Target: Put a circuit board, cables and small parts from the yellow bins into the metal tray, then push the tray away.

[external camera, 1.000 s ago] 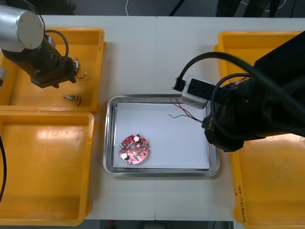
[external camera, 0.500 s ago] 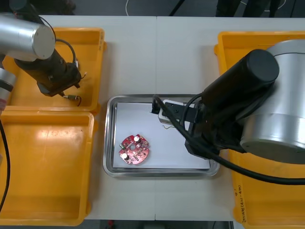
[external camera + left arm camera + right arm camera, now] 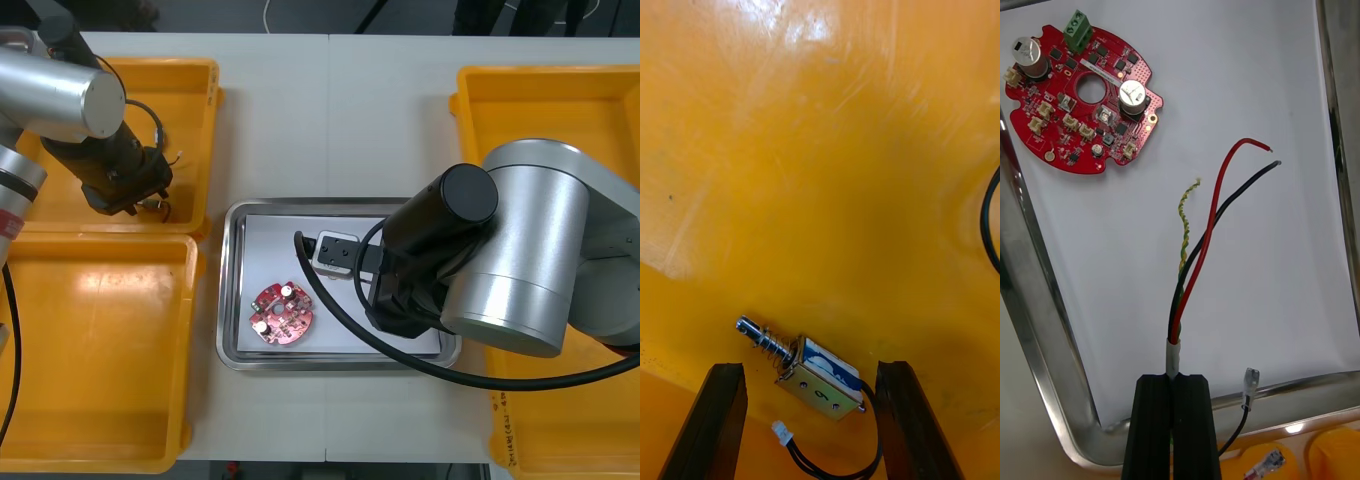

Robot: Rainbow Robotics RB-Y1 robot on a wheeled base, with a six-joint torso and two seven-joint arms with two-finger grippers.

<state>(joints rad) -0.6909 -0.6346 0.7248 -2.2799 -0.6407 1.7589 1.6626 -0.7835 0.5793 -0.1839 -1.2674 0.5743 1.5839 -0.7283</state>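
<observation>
My right gripper (image 3: 1172,377) is shut on a cable bundle (image 3: 1212,225) of red, black and twisted yellow wires, whose loose ends lie over the white inside of the metal tray (image 3: 228,290). A round red circuit board (image 3: 283,312) lies in the tray, beyond the wire ends (image 3: 1079,97). My left gripper (image 3: 811,366) stands open low in the far left yellow bin (image 3: 190,80). A small metal part (image 3: 816,375) with a spring and a black lead lies between its fingers (image 3: 719,420).
A second yellow bin (image 3: 90,350) sits at the near left and two more (image 3: 500,100) at the right. My right arm (image 3: 500,260) covers the tray's right half. A black wire with a metal terminal (image 3: 1249,382) hangs past the tray rim (image 3: 1037,337).
My right arm has swung left over the tray, bringing the cable bundle in above the white inside. My left arm has shifted toward the small metal part in the far left bin.
</observation>
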